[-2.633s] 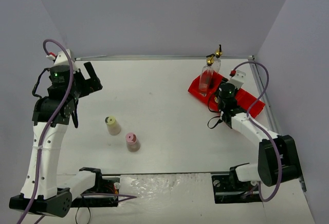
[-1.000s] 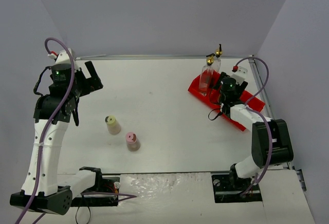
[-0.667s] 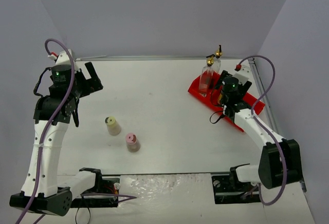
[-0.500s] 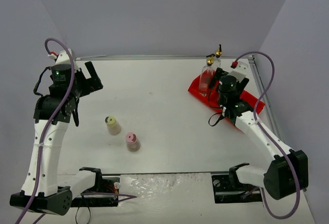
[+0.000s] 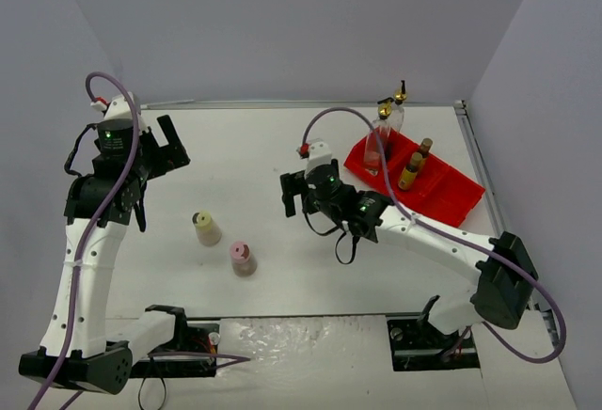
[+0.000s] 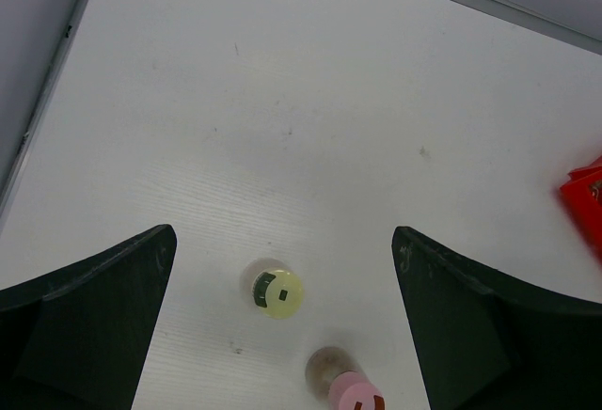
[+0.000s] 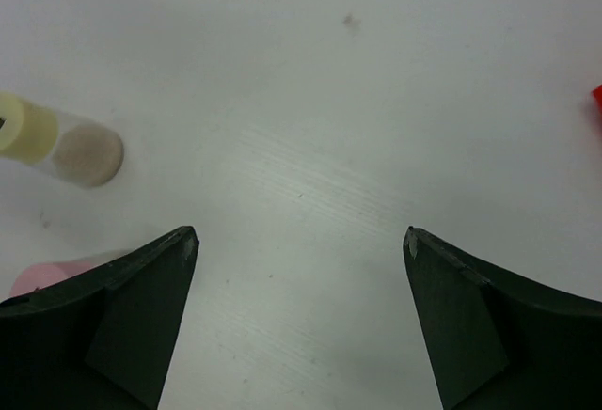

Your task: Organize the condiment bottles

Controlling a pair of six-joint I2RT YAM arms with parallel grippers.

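Note:
A squat cream bottle (image 5: 205, 228) and a squat pink bottle (image 5: 243, 259) stand on the white table at left centre. Two tall clear bottles with gold spouts (image 5: 379, 142) (image 5: 397, 109) stand at the back end of the red tray (image 5: 451, 194). Two small amber bottles (image 5: 410, 171) (image 5: 422, 151) stand inside it. My right gripper (image 5: 297, 196) (image 7: 299, 233) hovers open and empty over mid-table, with the cream bottle (image 7: 47, 137) and pink bottle (image 7: 47, 274) to its left. My left gripper (image 5: 165, 147) (image 6: 284, 233) is open high above the cream bottle (image 6: 277, 292) and the pink bottle (image 6: 353, 393).
Grey walls close in the table on the left, back and right. A metal rail (image 5: 282, 104) runs along the back edge. The red tray's corner (image 6: 585, 198) shows at the right of the left wrist view.
My right arm has swung from the red tray leftward to the middle of the table, its jaws spreading wider. Two amber bottles now show standing in the tray. The left arm is unmoved.

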